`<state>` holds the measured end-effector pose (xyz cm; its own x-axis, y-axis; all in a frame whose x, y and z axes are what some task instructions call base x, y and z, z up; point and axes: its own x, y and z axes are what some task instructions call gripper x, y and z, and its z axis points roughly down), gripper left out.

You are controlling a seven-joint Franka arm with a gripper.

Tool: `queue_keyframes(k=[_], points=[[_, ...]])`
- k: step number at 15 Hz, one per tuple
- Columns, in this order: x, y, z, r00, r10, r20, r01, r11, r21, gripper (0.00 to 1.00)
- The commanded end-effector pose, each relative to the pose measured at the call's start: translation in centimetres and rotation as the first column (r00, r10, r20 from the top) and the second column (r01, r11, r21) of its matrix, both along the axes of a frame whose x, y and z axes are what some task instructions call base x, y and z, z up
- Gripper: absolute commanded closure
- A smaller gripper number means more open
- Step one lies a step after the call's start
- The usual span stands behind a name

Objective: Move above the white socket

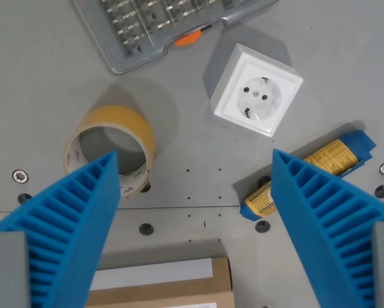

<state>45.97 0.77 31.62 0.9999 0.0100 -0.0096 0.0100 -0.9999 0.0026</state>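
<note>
The white socket [257,90] is a square wall outlet with a round recess, lying flat on the grey table in the upper right of the wrist view. My gripper [195,157] is open, its two blue ribbed fingers [70,224] reaching up from the bottom corners with nothing between them. The socket lies beyond the fingertips, nearer the finger on the wrist view's right, and apart from both.
A roll of brownish tape [111,144] stands by the finger on the wrist view's left. A grey bit case [153,25] with an orange latch is at the top. A blue and yellow pack [307,173] lies at the right. A cardboard box [166,285] sits at the bottom edge.
</note>
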Motion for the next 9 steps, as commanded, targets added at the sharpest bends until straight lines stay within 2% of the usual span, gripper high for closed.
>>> queue_keyframes(k=[1,9], points=[[0.00,0.00,0.28,1.000,0.000,0.006,0.000,1.000,0.000,0.00],[-0.02,-0.11,0.01,1.000,-0.028,0.008,0.028,1.000,0.000,0.00]])
